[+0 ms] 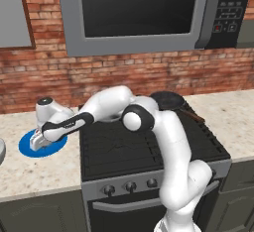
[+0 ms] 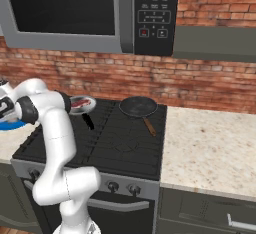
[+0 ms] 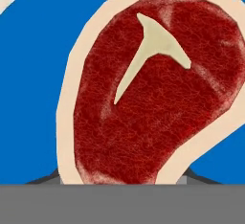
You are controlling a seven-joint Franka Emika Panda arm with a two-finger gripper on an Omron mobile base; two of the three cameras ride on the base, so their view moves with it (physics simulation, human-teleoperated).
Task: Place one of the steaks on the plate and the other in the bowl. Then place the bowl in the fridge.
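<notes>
On the speckled beige counter (image 1: 44, 169), at the stove's nine o'clock: flat round blue plate (image 1: 30, 149), partly hidden by the gripper (image 1: 36, 142); raw red steak (image 3: 153, 94) above it, cropped; finger spacing indiscernible.

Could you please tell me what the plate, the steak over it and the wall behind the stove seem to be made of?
Plate: plain glossy blue, perhaps glazed ceramic or plastic; unclear.
Steak: raw meat, red grain, tan fat rim, pale T-shaped bone.
Wall: matte red brick with pale mortar lines.
</notes>
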